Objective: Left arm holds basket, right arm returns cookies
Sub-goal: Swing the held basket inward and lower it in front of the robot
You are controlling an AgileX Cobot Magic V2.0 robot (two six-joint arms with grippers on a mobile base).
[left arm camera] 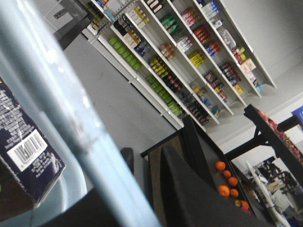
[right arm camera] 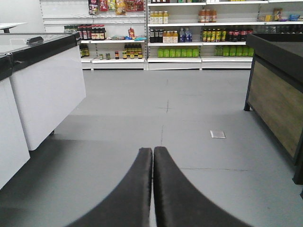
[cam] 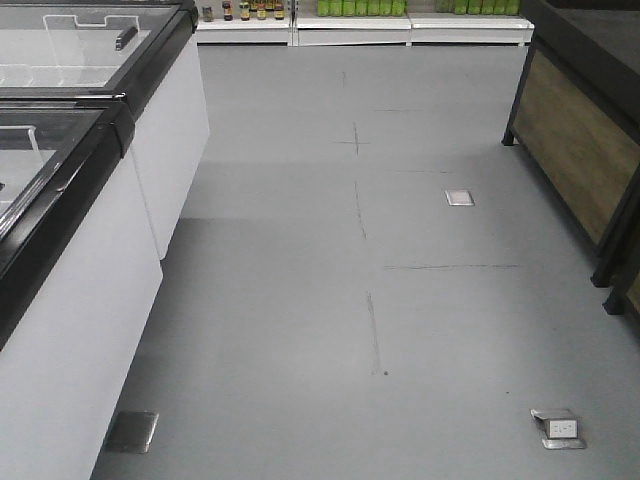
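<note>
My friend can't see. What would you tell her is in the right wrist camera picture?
The right gripper, its two dark fingers shut on nothing, points along a grey shop floor. A white freezer cabinet stands left, a wood-sided stand right, and shelves of bottles line the back.

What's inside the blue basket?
A dark cookies box with a white barcode shows in the basket, past its handle. The handle and box cover the rest, so anything else inside cannot be seen.
</note>
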